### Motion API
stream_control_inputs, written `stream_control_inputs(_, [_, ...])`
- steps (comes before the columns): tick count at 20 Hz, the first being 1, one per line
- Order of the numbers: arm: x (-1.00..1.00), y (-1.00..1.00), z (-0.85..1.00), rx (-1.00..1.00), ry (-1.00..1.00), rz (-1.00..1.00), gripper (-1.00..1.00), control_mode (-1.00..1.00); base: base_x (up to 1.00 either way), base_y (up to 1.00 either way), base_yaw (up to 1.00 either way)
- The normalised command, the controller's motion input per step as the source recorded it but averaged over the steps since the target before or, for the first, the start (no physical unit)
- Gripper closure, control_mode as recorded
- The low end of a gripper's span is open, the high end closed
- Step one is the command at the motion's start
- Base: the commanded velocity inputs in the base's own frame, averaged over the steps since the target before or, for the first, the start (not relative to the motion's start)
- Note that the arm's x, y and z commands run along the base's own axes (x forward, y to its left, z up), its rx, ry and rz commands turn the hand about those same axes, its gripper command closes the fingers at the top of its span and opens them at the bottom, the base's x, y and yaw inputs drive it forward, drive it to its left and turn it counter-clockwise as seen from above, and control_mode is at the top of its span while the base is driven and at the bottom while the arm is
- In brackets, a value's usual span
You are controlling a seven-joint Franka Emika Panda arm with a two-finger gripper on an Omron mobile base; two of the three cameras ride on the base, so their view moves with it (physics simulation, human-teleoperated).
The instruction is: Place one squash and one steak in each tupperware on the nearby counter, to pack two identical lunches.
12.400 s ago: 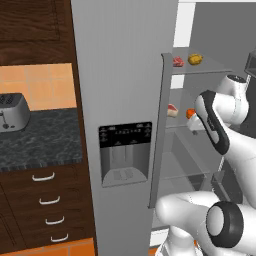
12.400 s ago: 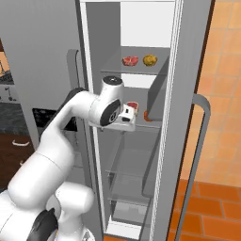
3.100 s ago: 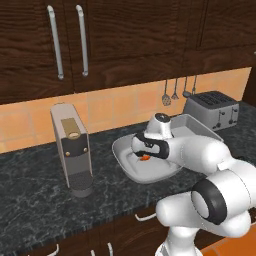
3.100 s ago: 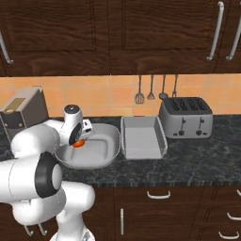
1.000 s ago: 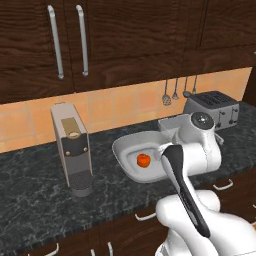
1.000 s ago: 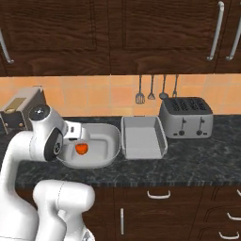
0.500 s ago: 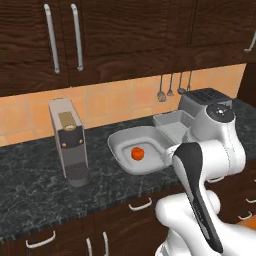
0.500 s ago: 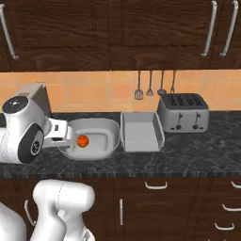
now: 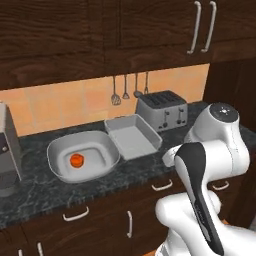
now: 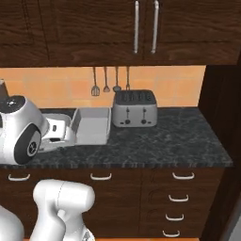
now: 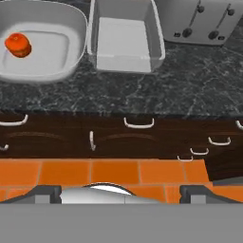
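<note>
One squash (image 9: 76,160) sits in my wide tupperware (image 9: 102,163) on the tabletop (image 9: 140,167), the rectangular tupperware (image 9: 131,136) beside it is bare, and my jaws, whose state I cannot tell, should next fetch a steak, gripped flat.

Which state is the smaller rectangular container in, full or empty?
Empty: the rectangular container shows only its bare grey floor; the squash lies in the wide container beside it.

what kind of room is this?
A kitchen, rendered: a speckled dark stone counter over drawers, a silver toaster by the backsplash, and utensils hanging on the orange tile wall.
</note>
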Motion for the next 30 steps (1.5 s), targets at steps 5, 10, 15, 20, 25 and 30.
stream_control_inputs(5, [0.00,0.00,0.00,0.00,0.00,0.00,-1.00,1.00,-0.53,-1.00,0.00])
stream_control_inputs(10, [0.00,0.00,0.00,0.00,0.00,0.00,-1.00,1.00,-0.67,-1.00,-0.01])
stream_control_inputs(15, [0.00,0.00,0.00,0.00,0.00,0.00,-1.00,1.00,0.19,-1.00,-0.01])
stream_control_inputs(20, [0.00,0.00,0.00,0.00,0.00,0.00,-1.00,1.00,0.38,-1.00,0.00])
stream_control_inputs(25, [0.00,0.00,0.00,0.00,0.00,0.00,-1.00,1.00,0.29,-1.00,0.00])
stream_control_inputs(30, [0.00,0.00,0.00,0.00,0.00,0.00,-1.00,1.00,0.26,-1.00,0.00])
